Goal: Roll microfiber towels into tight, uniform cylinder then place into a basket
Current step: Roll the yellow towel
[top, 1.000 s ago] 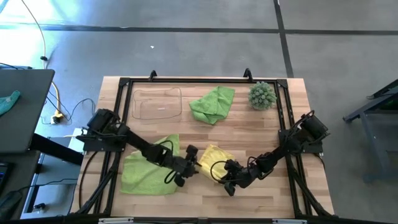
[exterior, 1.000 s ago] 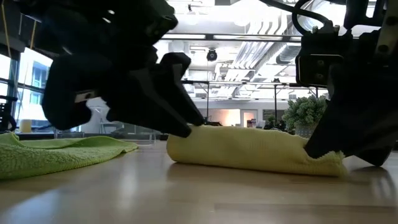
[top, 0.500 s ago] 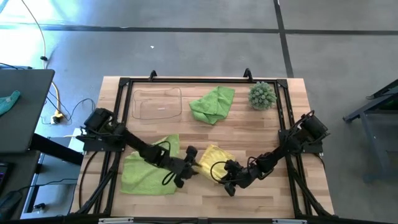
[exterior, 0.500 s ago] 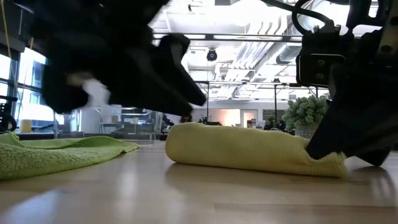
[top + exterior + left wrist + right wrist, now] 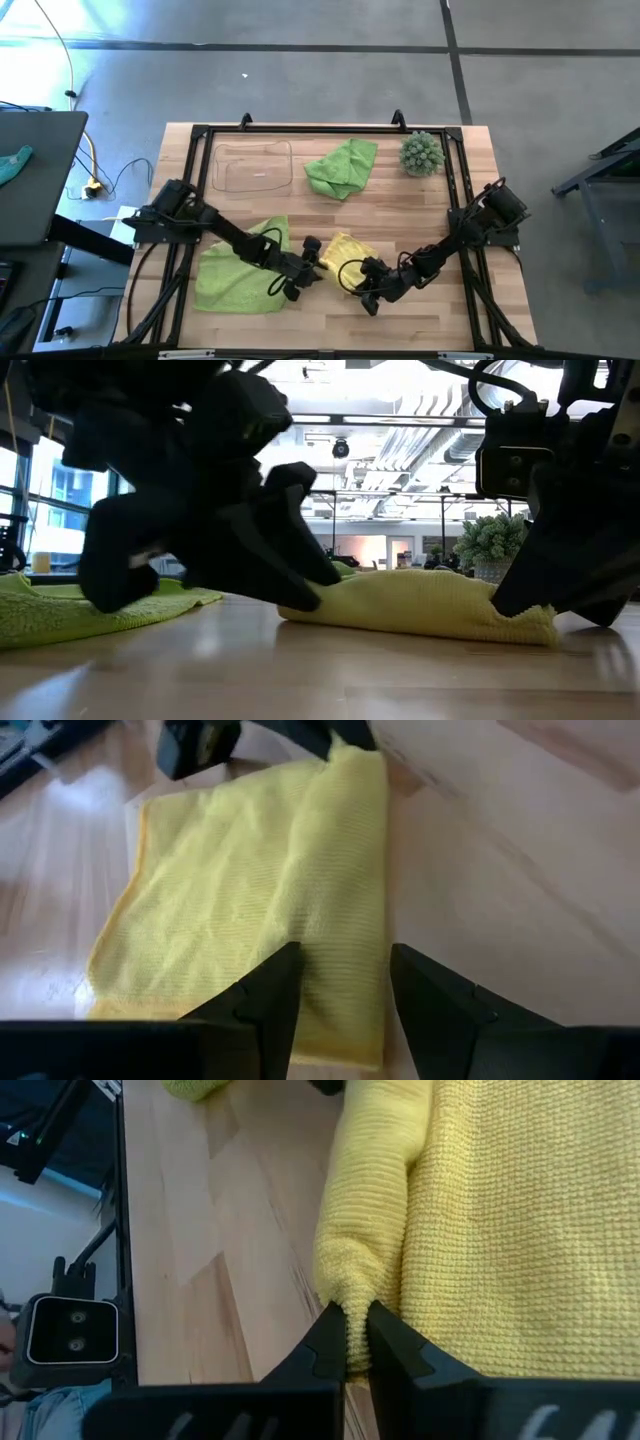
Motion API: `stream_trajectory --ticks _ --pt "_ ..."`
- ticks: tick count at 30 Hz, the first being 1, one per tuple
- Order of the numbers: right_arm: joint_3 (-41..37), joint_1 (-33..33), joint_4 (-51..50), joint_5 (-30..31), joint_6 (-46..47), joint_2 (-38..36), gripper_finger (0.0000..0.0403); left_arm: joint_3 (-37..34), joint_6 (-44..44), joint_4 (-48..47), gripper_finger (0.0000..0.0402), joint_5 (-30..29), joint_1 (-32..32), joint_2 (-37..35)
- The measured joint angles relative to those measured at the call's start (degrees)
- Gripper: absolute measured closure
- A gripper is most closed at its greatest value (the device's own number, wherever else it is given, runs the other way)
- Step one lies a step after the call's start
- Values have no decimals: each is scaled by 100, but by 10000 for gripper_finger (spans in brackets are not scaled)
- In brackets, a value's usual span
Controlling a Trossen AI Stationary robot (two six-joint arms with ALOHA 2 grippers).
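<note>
You are mid-roll on the yellow towel: right gripper jaws pinch its rolled edge, left gripper jaws open astride it; next, tighten evenly.

The yellow towel is looped, nubbly cloth, matt. The green towels look equally soft and matt. The table is smooth pale wood planks with a slight sheen. The basket is clear glossy plastic. Gripper fingers are matt black.
</note>
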Motion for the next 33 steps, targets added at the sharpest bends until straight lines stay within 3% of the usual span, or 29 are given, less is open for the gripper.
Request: stream_trajectory --ticks 10,16,25,28,33 --pt "1 2 24 -2 -161 9 395 354 -324 111 254 450 305 528" --pt "98 -6 -108 -48 -768 -100 363 397 -1464 -235 272 1023 438 556" --pt "240 29 -1478 -338 -1787 -1063 279 401 -3805 -428 325 2285 464 535" --pt "242 176 -1423 -36 -2504 -1213 275 396 -4592 -399 334 2544 457 535" --pt "249 557 -1019 934 -3985 -1146 275 436 -5413 -338 346 2334 455 535"
